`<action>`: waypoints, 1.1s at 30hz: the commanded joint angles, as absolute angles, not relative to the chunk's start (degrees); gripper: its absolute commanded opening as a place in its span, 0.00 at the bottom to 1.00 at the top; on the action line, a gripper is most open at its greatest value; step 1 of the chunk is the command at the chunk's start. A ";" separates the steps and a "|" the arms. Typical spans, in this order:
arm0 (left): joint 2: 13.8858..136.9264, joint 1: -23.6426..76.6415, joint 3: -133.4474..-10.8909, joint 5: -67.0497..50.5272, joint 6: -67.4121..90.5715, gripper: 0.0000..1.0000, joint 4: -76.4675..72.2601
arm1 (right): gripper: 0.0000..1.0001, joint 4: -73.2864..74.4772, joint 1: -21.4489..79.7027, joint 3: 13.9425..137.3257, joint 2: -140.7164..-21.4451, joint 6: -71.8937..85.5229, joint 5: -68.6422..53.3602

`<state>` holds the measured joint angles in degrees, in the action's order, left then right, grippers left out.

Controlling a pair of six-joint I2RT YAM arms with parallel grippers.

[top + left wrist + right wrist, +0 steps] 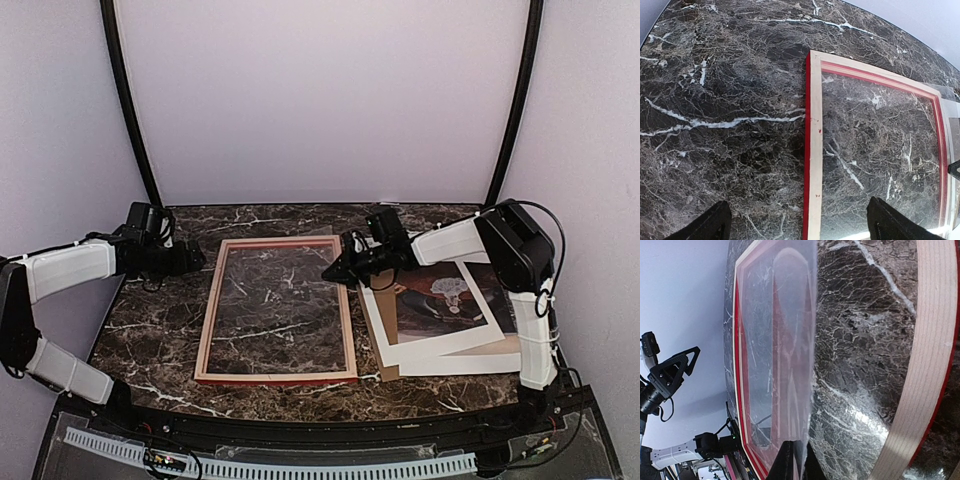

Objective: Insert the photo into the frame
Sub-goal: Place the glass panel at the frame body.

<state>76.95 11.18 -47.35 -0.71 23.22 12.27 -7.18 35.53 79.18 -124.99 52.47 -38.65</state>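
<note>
Dark veined marble made up the bench (pixel 150 330), where the frame (pixel 207 330) lay with its pale back up. Right of the frame lay the photo (pixel 440 310), its far part hidden beneath the right arm, with only a sliver of brown board (pixel 389 372) showing under it. The right fingers (pixel 795 462) were pinched shut on a clear sheet (pixel 785 340) over the frame's right side, barely discernible from above. Left of the frame, the left fingers (pixel 710 226) hung spread wide, holding nothing.

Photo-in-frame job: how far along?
Done: frame lies back-up on the table. In hand: right hand pinches the clear sheet over the frame's opening; left hand open beside it, empty. Left: photo lies outside the frame on the brown board, not yet inserted.
</note>
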 commanded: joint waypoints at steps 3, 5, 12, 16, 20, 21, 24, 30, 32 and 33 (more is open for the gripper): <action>77.08 11.68 -46.75 -1.39 23.82 0.97 11.32 | 0.06 -4.48 36.43 81.50 -124.98 50.86 -38.24; 77.12 11.75 -46.82 -1.40 23.86 0.97 11.29 | 0.09 -4.02 36.60 81.71 -125.07 50.63 -38.15; 77.52 12.07 -47.23 -1.45 23.91 0.97 11.26 | 0.18 -3.09 36.74 82.42 -125.66 50.27 -37.97; 77.67 12.40 -47.56 -1.51 23.97 0.97 11.33 | 0.24 -2.35 36.74 82.92 -125.99 49.78 -37.89; 77.91 12.83 -47.83 -1.57 24.04 0.97 11.29 | 0.29 -1.27 36.80 83.76 -126.04 49.27 -37.59; 77.99 13.01 -47.88 -1.58 24.07 0.97 11.32 | 0.29 -0.89 36.75 84.02 -126.04 49.04 -37.49; 78.24 13.40 -47.90 -1.58 24.23 0.97 11.06 | 0.32 -0.25 36.82 84.74 -126.28 48.55 -37.13; 78.97 15.19 -47.90 -1.06 24.43 0.97 10.19 | 0.38 3.72 36.80 86.53 -126.39 47.58 -35.17; 79.43 16.07 -47.82 -0.95 24.43 0.97 9.51 | 0.39 4.74 36.82 87.35 -126.67 47.54 -34.75; 79.53 16.67 -47.75 -0.98 24.43 0.97 9.04 | 0.39 5.08 36.76 87.62 -126.77 47.48 -34.66</action>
<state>79.02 14.98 -47.35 -1.04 24.12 11.05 3.38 36.38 84.93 -125.82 48.53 -36.16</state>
